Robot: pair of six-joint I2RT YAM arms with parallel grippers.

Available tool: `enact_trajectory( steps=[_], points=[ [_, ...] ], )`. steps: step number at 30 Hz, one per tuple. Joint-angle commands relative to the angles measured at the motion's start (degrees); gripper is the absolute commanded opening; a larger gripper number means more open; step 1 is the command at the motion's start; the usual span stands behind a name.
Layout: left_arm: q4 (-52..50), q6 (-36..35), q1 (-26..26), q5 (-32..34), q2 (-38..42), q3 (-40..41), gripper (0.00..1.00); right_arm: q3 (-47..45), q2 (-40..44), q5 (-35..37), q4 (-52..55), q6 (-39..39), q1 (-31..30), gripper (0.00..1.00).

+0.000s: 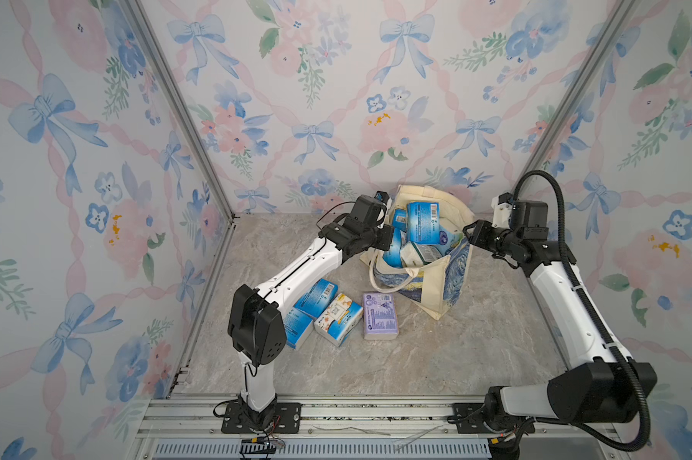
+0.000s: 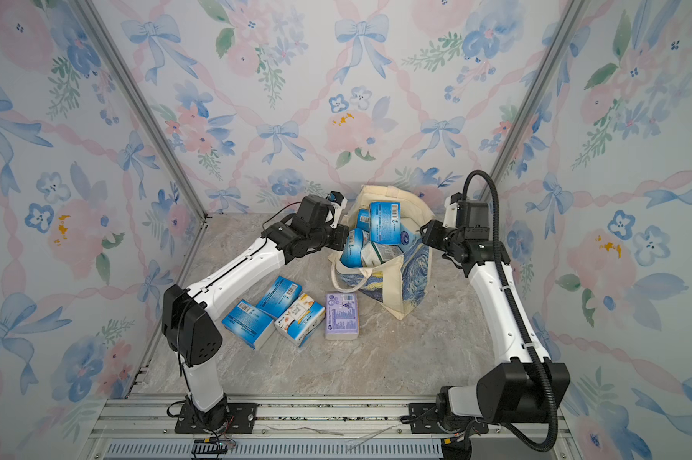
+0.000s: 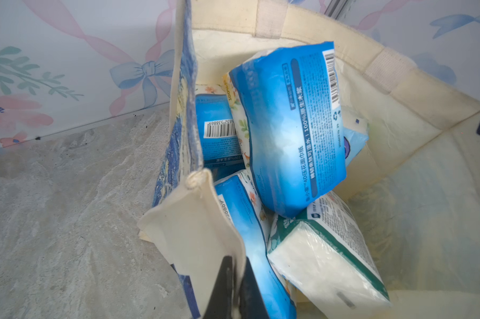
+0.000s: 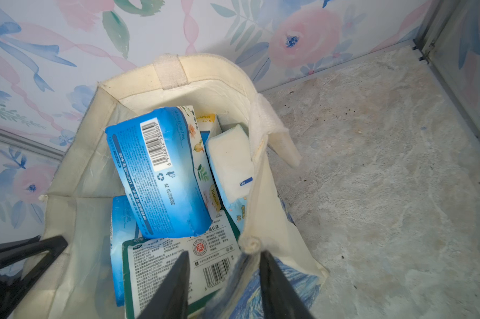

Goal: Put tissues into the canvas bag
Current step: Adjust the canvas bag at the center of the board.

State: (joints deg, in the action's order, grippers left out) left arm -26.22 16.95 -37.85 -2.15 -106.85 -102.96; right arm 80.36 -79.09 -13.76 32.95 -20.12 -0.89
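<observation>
My left gripper (image 3: 237, 265) jaws clamp the canvas bag (image 1: 436, 294) rim. The right gripper (image 4: 223, 252) jaws stand apart astride the opposite rim. Most tissues (image 1: 422, 217) heap between them. I count four packs (image 1: 338, 318) well clear of both jaws on the tabletop (image 1: 456, 358). Risk: tugging either rim could tip the bag and spill the leaning top pack (image 4: 161, 171).

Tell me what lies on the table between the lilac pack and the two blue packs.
A white floral-print pack lies between the lilac pack and blue packs, seen in both top views.

the left arm (image 1: 296, 271) and right arm (image 1: 567, 302) have white shells and black joints. a ribbed black hose (image 1: 537, 173) runs behind the right arm's tapered black fingers (image 4: 175, 287).
</observation>
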Motion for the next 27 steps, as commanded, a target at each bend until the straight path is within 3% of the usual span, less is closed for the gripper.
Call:
enact_trajectory(
  steps=[1,4,8,12,13,20,27],
  points=[
    [-1.39,-1.90,-0.31,-0.15,1.43,1.23,0.00,1.31,0.30,-1.03,4.75,0.17,-0.66,0.30],
    [-1.43,-2.45,0.40,0.06,1.81,0.29,0.00,0.66,1.69,0.23,6.23,0.65,-1.19,0.23],
    [-1.46,-2.19,1.90,-0.47,1.91,-1.87,0.13,0.36,2.26,1.09,8.05,1.69,-1.87,0.06],
    [-1.48,-1.88,3.41,-0.86,0.72,-4.53,0.45,-0.28,2.49,2.17,8.75,2.57,-2.91,0.00],
    [-1.54,-1.83,3.67,-0.95,0.30,-5.13,0.49,-0.26,2.53,2.47,8.95,2.83,-3.22,0.00],
    [-1.38,-3.97,4.56,0.98,-3.08,-12.02,0.50,-0.11,2.49,3.03,9.59,4.47,-4.12,0.00],
    [-1.63,-7.09,4.43,-2.68,-10.47,-21.61,0.51,-0.54,3.02,3.06,9.24,5.11,-4.82,0.00]
  ],
)
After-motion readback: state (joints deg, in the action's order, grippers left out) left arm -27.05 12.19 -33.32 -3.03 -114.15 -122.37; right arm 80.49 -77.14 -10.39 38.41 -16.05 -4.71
